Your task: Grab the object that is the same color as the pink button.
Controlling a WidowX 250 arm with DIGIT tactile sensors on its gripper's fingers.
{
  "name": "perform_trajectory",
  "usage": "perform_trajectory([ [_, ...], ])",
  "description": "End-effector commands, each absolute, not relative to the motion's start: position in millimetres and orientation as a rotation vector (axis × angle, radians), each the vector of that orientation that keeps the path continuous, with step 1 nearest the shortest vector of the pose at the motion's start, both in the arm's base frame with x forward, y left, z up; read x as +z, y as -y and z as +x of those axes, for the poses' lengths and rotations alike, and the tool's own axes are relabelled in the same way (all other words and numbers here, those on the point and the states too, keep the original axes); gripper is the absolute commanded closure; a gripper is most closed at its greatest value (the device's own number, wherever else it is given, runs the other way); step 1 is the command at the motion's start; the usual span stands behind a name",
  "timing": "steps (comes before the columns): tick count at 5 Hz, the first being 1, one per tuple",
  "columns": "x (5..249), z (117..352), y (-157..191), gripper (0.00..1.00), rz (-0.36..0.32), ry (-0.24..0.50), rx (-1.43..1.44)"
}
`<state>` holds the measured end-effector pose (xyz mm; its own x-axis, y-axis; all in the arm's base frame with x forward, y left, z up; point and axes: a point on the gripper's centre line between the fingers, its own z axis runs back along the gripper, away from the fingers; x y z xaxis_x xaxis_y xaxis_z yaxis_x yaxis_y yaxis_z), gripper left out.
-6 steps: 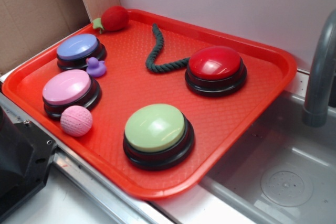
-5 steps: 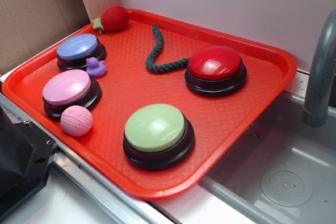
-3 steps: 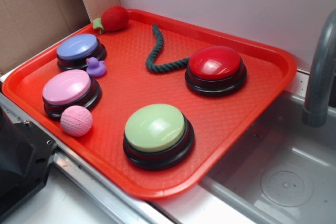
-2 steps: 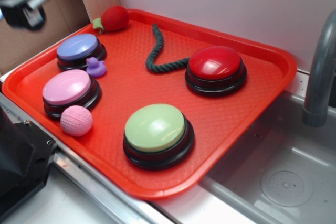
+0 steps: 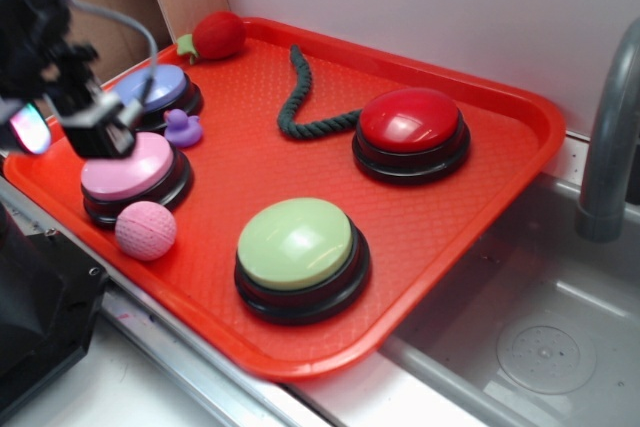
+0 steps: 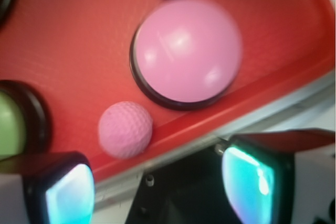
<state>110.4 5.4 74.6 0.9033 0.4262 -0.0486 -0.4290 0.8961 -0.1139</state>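
We hold the gripper (image 6: 157, 182) with jaws spread wide above the tray's (image 6: 79, 35) near edge, because the pink ball (image 6: 125, 129) rests there just beside the pink button (image 6: 186, 51).

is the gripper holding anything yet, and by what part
Nothing is held. The gripper has its jaws spread open and empty, above the pink ball, which sits free on the tray beside the pink button.
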Motion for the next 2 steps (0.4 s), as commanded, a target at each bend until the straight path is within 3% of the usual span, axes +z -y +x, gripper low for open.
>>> perform_trajectory([
  [1, 37, 119, 17, 0.00, -0.099, -0.057, 0.368],
  [2, 34, 119, 31, 0.00, -0.102, -0.072, 0.325],
])
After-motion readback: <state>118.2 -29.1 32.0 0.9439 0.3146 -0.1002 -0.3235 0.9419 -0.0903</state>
